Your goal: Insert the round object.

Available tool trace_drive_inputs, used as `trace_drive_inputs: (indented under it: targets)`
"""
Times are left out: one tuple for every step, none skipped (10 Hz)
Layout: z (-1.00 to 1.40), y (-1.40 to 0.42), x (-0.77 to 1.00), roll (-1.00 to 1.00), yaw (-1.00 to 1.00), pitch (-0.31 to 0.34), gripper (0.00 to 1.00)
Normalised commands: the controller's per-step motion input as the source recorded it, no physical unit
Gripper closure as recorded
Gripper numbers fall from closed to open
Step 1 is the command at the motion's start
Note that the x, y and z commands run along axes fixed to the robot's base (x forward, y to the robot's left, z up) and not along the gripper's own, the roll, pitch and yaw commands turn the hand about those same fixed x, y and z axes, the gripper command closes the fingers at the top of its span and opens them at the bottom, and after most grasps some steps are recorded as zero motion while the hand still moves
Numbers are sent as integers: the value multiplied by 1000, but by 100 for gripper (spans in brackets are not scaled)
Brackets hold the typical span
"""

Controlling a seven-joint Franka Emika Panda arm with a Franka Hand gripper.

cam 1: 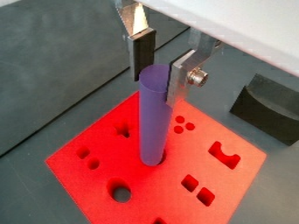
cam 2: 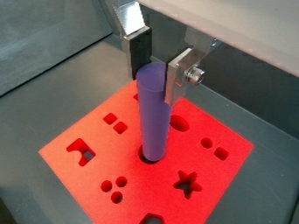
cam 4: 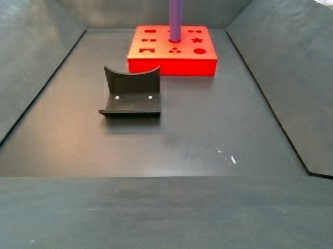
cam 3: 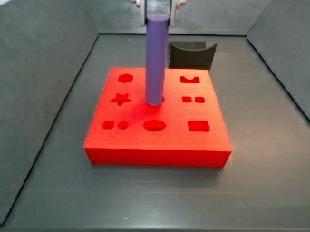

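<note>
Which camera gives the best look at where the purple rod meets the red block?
A wrist view: it looks down on the rod entering a round hole in the block, gripper at its top. A side view shows the rod upright but not the hole's rim. In another side view, it is far and small.

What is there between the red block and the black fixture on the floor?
Nothing: in a side view only bare dark floor lies between the red block and the fixture. The gripper is above the block, at the top of the purple rod.
</note>
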Motion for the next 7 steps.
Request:
trace_drive_inputs:
  targets:
    - [-246,51,83,0,0,-36,100]
    - [-266,109,0,13,0,-29,100]
    - [-229,226,-243,0,-46,-30,100]
    - [-171,214,0,0,0,-20,100]
    - [-169,206,29,0,0,-11,100]
    - [-137,180,34,-7,0,-4,100]
    - [-106,126,0,-20,0,-4,100]
